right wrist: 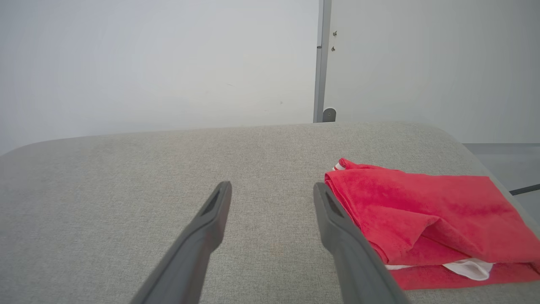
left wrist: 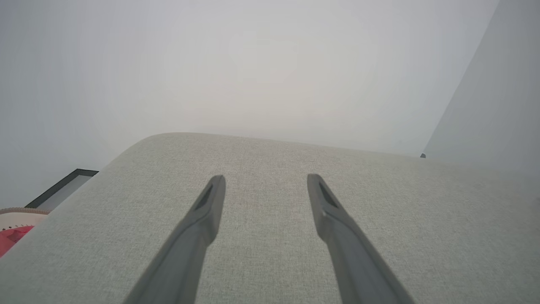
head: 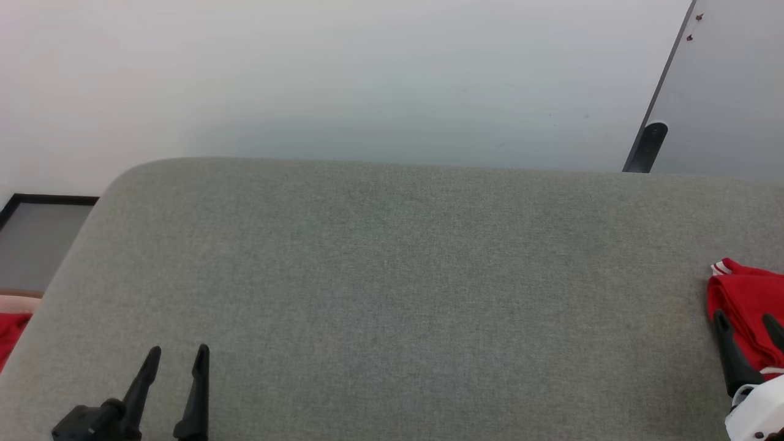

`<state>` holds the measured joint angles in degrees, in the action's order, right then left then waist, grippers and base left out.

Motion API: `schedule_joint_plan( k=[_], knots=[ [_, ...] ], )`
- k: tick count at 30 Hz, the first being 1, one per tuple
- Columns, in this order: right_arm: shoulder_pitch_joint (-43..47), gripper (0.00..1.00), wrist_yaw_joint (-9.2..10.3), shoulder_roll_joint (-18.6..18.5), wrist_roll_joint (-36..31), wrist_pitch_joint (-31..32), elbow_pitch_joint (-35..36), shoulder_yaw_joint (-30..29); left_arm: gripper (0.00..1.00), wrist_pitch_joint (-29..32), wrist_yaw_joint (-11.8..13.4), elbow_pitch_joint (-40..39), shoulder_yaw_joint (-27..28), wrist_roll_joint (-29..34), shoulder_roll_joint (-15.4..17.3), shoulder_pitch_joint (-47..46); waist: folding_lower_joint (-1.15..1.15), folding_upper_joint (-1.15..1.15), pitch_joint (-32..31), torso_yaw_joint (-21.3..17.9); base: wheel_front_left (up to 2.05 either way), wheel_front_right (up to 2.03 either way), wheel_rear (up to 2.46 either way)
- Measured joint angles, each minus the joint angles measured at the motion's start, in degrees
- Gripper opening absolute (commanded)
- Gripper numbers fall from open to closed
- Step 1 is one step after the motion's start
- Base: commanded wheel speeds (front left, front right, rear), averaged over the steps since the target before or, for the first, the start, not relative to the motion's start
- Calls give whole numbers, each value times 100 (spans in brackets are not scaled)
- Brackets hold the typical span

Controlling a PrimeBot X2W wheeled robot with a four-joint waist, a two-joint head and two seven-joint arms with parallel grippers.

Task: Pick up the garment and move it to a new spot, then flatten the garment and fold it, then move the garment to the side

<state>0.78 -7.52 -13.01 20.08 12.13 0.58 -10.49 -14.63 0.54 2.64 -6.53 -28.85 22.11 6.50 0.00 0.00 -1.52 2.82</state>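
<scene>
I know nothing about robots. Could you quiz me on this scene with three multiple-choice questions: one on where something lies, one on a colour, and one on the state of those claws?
1. Where on the cushion does the garment lie?
A. near its right end
B. in the middle
C. near its left end

2. What is the garment's main colour?
A. blue
B. red
C. green

3. How do the left gripper and right gripper stand?
A. both shut on cloth
B. one open, one shut
C. both open, holding nothing

Answers:
1 A: the head view shows it at the cushion's right side.
2 B: it is red with a little white.
3 C: in the wrist views each pair of fingers is spread, with bare cushion between them.
</scene>
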Motion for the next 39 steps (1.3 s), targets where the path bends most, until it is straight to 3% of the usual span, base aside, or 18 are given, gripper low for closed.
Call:
schedule_joint_plan(
  k=[8,9,17,39],
  knots=[
    [3,100,0,-1,1,4,5,14,100,33,97,-8,-35,13,7,2,0,0,-13,-25,0,0,0],
    [2,0,0,0,0,8,0,22,0,33,107,-2,-43,34,3,1,0,0,-12,-29,0,0,0],
    [121,0,0,225,205,9,-385,31,0,145,89,299,-118,-204,-301,117,0,0,-6,-37,0,0,0],
    [-29,0,0,435,2189,-143,-669,148,0,665,-162,554,258,-1925,-734,-214,0,0,25,-81,0,0,0]
  ],
)
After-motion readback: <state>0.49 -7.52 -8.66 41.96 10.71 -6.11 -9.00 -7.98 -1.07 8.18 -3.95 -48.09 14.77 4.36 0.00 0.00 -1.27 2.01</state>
